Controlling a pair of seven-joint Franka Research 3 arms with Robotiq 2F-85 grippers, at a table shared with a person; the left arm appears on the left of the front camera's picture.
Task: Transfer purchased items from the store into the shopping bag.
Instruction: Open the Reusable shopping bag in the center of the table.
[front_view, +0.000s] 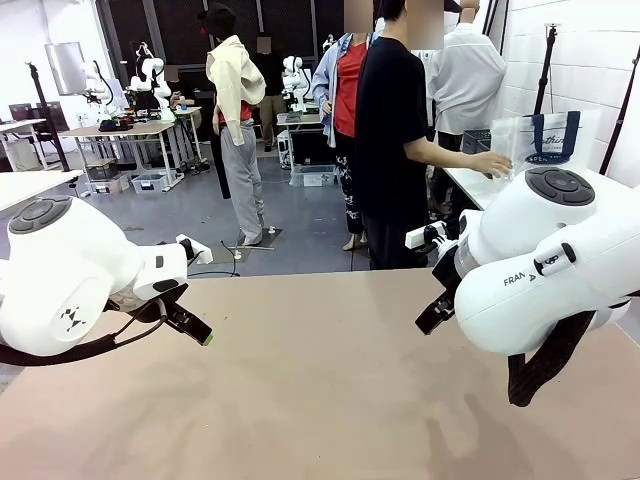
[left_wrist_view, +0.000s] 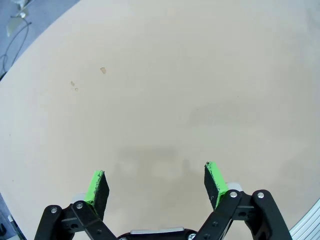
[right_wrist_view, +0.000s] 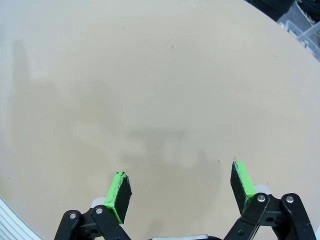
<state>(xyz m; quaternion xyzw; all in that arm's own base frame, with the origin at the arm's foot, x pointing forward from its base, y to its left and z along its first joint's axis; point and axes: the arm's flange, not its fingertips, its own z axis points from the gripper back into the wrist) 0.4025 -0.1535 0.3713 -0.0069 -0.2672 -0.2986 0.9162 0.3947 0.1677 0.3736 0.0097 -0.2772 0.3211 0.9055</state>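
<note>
Hovering over the beige tabletop, left gripper is released, green pads spread wide. Right gripper is likewise released, above the same tabletop. Translucent whitish plastic shopping bag with navy strap handles is upright at far right, its base hidden by the right arm; person's hand is at its edge.

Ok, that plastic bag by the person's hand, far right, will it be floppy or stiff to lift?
Probably floppy: the bag looks like thin translucent plastic, so its walls would likely sag. Likely light too, since it seems empty. The navy handles look the surest hold; the film itself may be slippery.
</note>
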